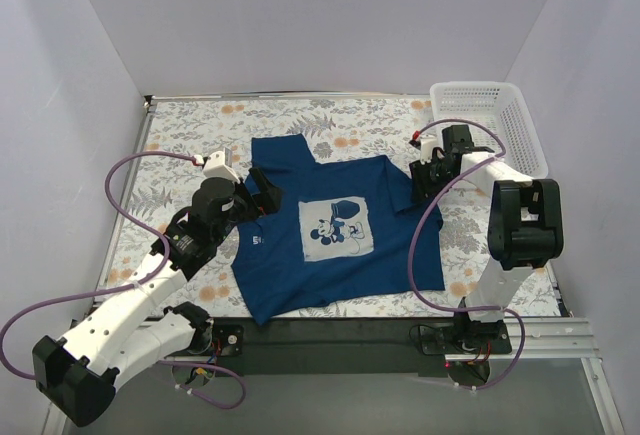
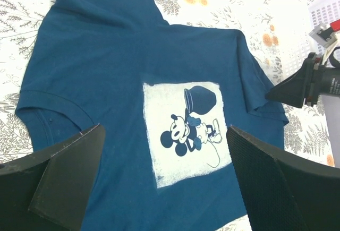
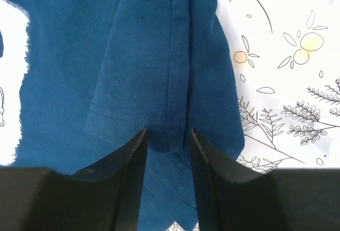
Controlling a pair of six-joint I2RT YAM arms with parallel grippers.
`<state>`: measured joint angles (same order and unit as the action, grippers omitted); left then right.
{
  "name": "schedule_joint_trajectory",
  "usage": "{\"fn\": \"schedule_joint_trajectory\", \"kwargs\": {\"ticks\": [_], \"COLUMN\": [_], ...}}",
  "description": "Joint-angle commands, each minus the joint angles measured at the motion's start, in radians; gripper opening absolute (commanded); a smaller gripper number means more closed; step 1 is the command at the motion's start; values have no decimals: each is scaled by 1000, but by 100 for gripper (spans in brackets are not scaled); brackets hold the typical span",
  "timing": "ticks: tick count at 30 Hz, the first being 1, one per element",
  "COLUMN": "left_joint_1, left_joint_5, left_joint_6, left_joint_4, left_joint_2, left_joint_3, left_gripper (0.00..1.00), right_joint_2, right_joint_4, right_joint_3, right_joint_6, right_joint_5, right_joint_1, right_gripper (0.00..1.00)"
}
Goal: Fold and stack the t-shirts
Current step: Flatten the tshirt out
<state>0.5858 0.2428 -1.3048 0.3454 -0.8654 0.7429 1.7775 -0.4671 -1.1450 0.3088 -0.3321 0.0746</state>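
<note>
**A:** Where is the t-shirt (image 1: 330, 280) lying?

**B:** Spread on the flowered counter (image 1: 190, 135), roughly in the middle, chest side up. The pale square print (image 1: 338, 235) with the cartoon mouse faces the ceiling. The collar edge, with its small white label (image 1: 257, 241), points toward the left arm, and one sleeve (image 1: 285, 152) reaches away toward the back wall.

**A:** And the left claw (image 1: 262, 193)?

**B:** Released. In its wrist view the two black fingers (image 2: 69, 167) stand wide apart with nothing between them, and the navy cloth and the print show in the gap. From above it hangs over the shirt's collar side, just beside the far sleeve. It is well clear of the fabric.

**A:** The right claw (image 1: 422, 180)?

**B:** It sits at the shirt's far right corner. Its fingers (image 3: 133, 162) are drawn close together, and a hemmed fold of navy cloth (image 3: 159, 98) runs straight down into the narrow gap and fills it side to side. So it is closing on the t-shirt at that stitched edge. A line of stitching crosses the fold just above the fingertips, and a seam runs lengthwise into the gap.

**A:** Is the cloth lifted there?

**B:** Hard to say. From above, that corner looks low against the counter.

**A:** Anything else nearby?

**B:** A white lattice basket (image 1: 505, 115) stands in the back right corner, beyond the right claw and apart from the shirt.
</note>
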Motion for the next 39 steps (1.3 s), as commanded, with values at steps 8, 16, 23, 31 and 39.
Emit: {"fn": "schedule_joint_trajectory", "kwargs": {"ticks": [8,16,23,31,39], "left_joint_1": [-1,-206,-494,-566,-566], "left_joint_5": [41,-190,-517,-645,-534], "left_joint_6": [29,24,7,90,165], "left_joint_4": [-48,-195,-448,-392,-212], "left_joint_2": [11,-144,-533,-1052,-1356], "left_joint_3": [-10,26,137,553,878], "left_gripper": [91,90,77,54,47], "right_joint_2": [14,-98,-151,-162,-167], "right_joint_4": [19,15,-5,-31,-31], "right_joint_3": [-45,-59,-45,-47,-44], "right_joint_6": [-4,36,150,187,185], "right_joint_5": [-13,-67,-191,-262,-280], "right_joint_1": [7,8,8,7,7], "right_gripper": [17,1,1,1,1]}}
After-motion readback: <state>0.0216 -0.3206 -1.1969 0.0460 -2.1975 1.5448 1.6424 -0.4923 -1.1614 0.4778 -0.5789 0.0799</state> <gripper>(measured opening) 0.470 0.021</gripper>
